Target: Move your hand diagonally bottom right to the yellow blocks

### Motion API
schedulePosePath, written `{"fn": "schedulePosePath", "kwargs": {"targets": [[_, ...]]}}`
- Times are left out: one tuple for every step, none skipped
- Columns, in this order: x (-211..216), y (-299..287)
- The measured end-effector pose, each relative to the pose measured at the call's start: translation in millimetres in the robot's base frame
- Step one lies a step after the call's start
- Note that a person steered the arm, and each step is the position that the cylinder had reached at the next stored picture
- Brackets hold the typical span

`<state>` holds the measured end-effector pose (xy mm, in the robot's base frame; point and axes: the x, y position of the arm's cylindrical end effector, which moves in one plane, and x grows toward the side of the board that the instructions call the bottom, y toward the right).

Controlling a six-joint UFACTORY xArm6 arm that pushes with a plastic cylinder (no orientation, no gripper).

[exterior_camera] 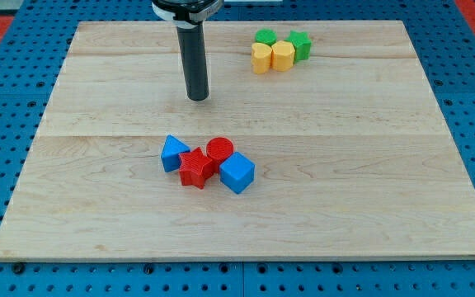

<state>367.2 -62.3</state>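
Observation:
Two yellow blocks (271, 57) sit side by side near the view's top, right of centre. The left one (261, 58) is a heart shape and the right one (283, 55) looks hexagonal. Two green blocks (284, 41) touch them from behind. My tip (198, 96) stands on the board to the left of the yellow blocks and a little lower in the view, with a clear gap between it and them. The dark rod rises straight up to the view's top edge.
A cluster lies below my tip near the board's middle: a blue triangle (172, 153), a red star (195, 168), a red cylinder (219, 151) and a blue cube (237, 173). The wooden board (386, 206) rests on a blue pegboard.

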Motion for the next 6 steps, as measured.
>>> {"fn": "schedulePosePath", "kwargs": {"targets": [[0, 0], [0, 7], [0, 14], [0, 29], [0, 63], [0, 176]]}}
